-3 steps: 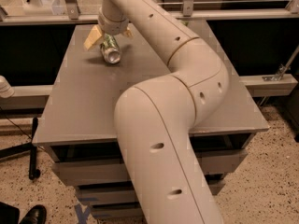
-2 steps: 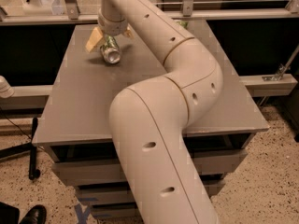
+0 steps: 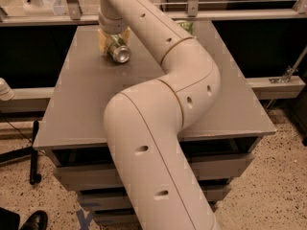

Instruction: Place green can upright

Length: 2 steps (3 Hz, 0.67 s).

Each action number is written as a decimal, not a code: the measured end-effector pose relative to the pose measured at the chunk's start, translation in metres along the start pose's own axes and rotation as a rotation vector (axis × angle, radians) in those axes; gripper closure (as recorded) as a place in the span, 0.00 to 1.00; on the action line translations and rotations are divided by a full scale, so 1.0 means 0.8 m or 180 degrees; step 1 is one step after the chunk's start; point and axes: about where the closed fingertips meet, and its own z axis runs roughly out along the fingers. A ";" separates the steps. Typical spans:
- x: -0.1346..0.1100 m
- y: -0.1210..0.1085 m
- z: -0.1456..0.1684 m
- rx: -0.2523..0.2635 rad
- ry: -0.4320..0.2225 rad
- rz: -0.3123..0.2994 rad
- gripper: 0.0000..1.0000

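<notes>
End effector [image 3: 114, 37] at top-left | green can [image 3: 119, 53] tilted, at its tip

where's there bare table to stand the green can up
The widest bare patch of the table lies between the green can and the near-left edge. A narrower strip runs between the arm and the right edge. It is crowded at the far edge, where the claw sits over the can.

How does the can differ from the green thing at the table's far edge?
The green can lies tilted, silver end showing, at the gripper, far left; the green thing sits apart. The can shows plainly; the green thing is mostly hidden behind the arm. Both look green.
</notes>
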 end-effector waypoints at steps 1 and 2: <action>-0.011 -0.001 -0.012 0.0094 -0.0066 -0.0091 0.64; -0.027 -0.001 -0.037 0.0176 -0.0225 -0.0160 0.87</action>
